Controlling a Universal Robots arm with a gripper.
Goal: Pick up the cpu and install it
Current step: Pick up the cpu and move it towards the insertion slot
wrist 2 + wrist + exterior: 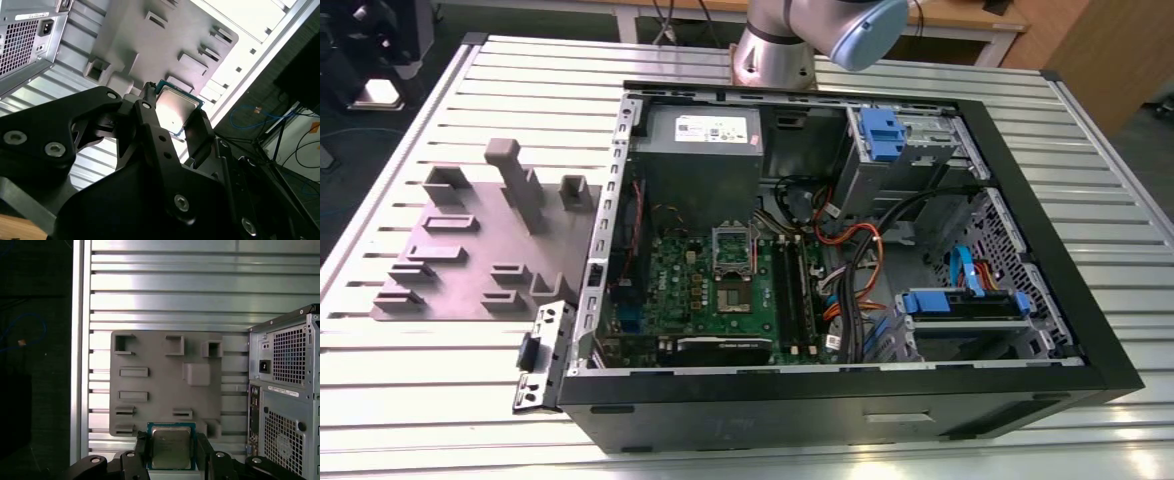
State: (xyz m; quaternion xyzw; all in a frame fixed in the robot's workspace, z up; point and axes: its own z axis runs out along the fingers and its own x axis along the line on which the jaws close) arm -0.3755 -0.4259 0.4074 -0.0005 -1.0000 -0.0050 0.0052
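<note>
Gripper [171, 454] is clamping the cpu [171, 444] by two edges, hovering over the grey fixture plate [160, 357] near the worktop [175, 290] edge; thin grip, chip could be tilting or slipping loose.

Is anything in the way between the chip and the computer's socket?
Nothing visible. The jaws grip the chip, the computer case lies open, and the socket on the green board looks uncovered; the cables run beside it.
</note>
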